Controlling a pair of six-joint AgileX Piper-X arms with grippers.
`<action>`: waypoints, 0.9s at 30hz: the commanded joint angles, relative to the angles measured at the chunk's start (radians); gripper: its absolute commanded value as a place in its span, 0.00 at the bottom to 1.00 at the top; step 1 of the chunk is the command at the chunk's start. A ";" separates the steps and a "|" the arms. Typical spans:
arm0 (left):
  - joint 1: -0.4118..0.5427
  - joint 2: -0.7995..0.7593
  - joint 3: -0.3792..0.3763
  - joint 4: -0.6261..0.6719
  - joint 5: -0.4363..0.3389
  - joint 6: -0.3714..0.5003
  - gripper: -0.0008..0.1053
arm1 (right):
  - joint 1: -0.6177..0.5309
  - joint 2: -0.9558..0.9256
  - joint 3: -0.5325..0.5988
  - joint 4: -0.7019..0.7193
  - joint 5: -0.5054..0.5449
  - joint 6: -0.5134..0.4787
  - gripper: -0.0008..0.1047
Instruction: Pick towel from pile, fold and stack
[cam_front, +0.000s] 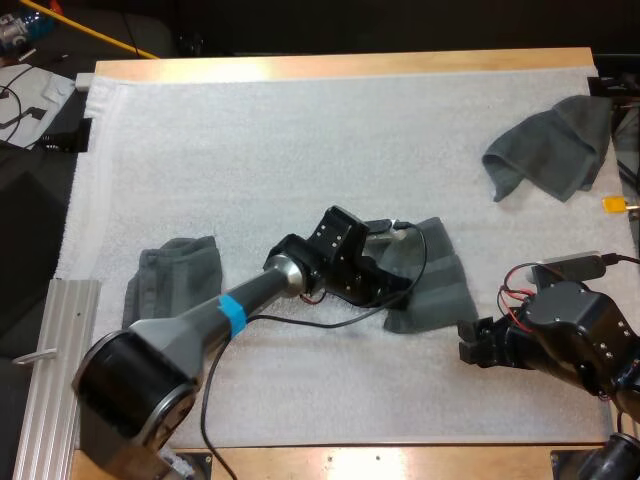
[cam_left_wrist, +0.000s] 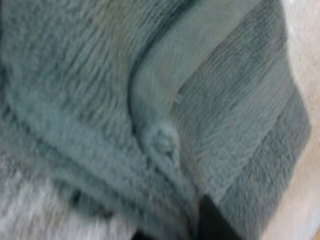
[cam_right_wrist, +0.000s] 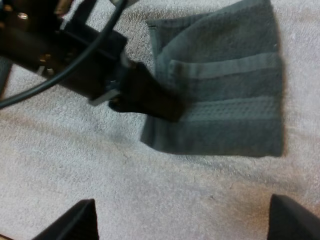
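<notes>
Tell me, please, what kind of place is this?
Likely a robotics lab bench, not a home. A left arm and a right arm reach over a wooden table with a white mat, where a half-folded towel and a crumpled towel lie; loose cables lie beside the table.

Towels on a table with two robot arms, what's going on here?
The robot is folding towels. Its left gripper is down at the edge of the middle towel, which lies partly folded on the mat. The right gripper hovers open beside it, holding nothing. The left towel looks already folded, and a crumpled towel waits at the far right.
</notes>
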 joint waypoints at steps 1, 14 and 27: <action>0.020 -0.075 -0.012 0.077 -0.037 0.119 0.01 | -0.002 -0.001 -0.004 0.010 0.006 -0.006 0.64; 0.228 -0.296 -0.020 0.489 -0.321 0.521 0.01 | -0.002 -0.003 -0.004 0.008 0.003 -0.006 0.64; 0.448 -0.414 -0.049 0.702 -0.562 0.702 0.01 | 0.002 -0.007 -0.004 0.004 -0.005 -0.006 0.64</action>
